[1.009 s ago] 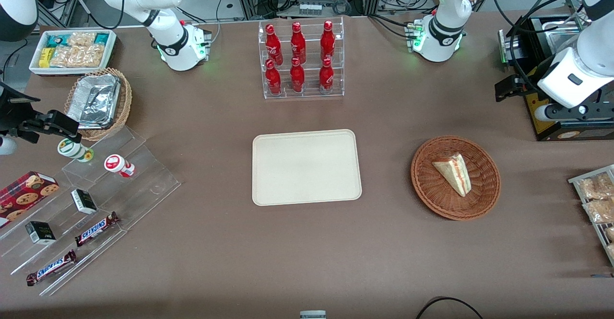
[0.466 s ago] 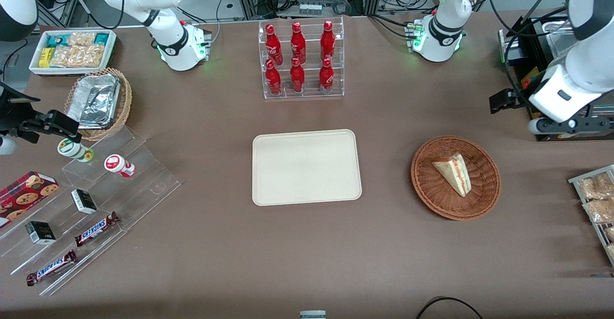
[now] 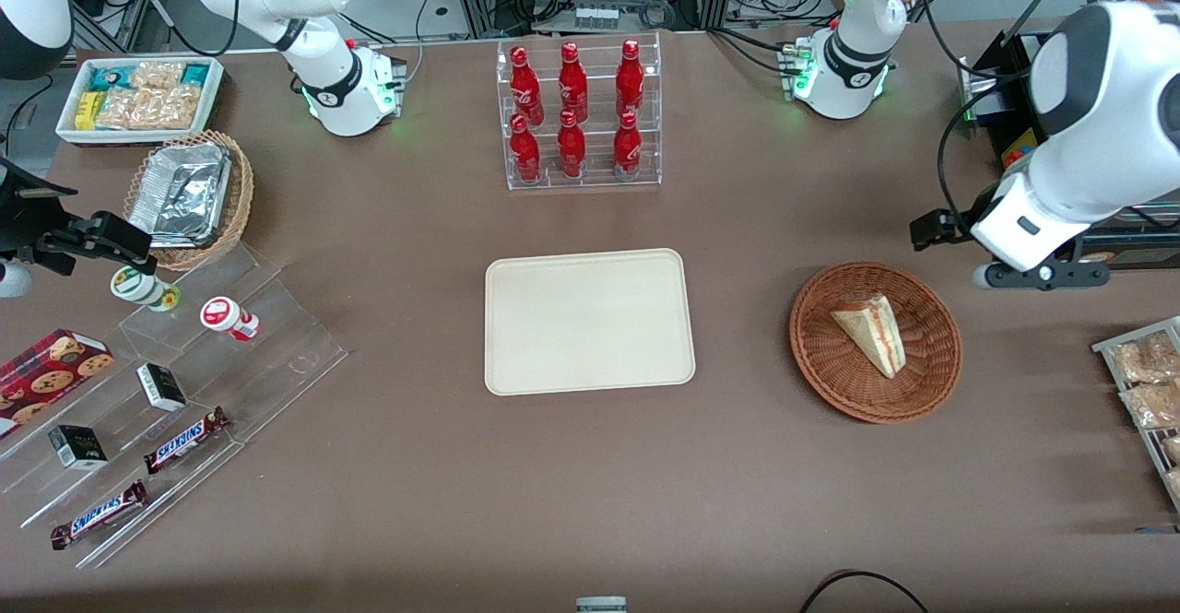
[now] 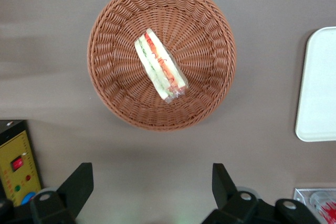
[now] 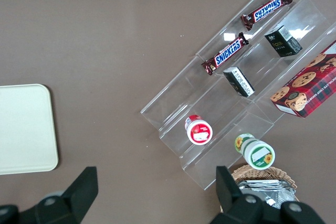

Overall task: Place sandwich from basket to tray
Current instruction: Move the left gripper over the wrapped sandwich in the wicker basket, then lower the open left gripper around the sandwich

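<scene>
- Sandwich (image 3: 870,332) lies in the basket (image 3: 936,378), untouched; the wedge points toward about five o'clock in the front view, its filling edge turned toward the working arm's end of the bench (image 3: 415,465).
- Tray (image 3: 588,321) sits bare at the bench's middle, at about nine o'clock from the basket and well apart from it.
- Gripper (image 4: 152,184) hangs above the bench just outside the basket's rim, farther from the front camera than the basket, at about one o'clock from the sandwich in the front view.
- Jaws stand wide apart and hold nothing: the wrist view shows both fingers (image 4: 79,184) with plain bench between them.
- Progress, as I judge it: nothing of the transfer is done. The arm looks to be in its approach only.
- Left to do: centre over the wedge, descend, close on it, lift, carry across to the tray, set down and release.
</scene>
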You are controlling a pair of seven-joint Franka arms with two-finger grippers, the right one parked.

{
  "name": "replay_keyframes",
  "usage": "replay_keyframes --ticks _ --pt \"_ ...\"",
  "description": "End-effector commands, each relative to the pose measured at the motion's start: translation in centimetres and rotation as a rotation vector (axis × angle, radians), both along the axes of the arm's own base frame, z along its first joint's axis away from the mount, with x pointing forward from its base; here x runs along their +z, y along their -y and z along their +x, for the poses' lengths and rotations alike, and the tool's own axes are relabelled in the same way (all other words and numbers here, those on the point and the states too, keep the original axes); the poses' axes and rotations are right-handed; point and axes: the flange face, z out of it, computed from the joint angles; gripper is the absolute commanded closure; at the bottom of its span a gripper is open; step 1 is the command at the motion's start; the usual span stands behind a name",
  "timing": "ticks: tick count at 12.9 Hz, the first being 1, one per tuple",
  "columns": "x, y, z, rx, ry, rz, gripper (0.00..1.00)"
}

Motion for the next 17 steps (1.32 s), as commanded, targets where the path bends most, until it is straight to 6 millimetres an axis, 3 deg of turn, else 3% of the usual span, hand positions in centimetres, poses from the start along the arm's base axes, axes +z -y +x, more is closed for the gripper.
replay_keyframes --ticks 1,7,10,17 --pt "-2.9 -0.1 -0.6 -0.007 0.034 -0.006 0.00" --pt "-10.2 -0.2 -1.8 0.009 0.132 -0.016 0.00" --pt "-11.1 -0.1 -1.7 0.081 0.137 -0.015 0.00" --pt "-13.6 0.3 -0.9 0.588 0.144 0.012 0.00"
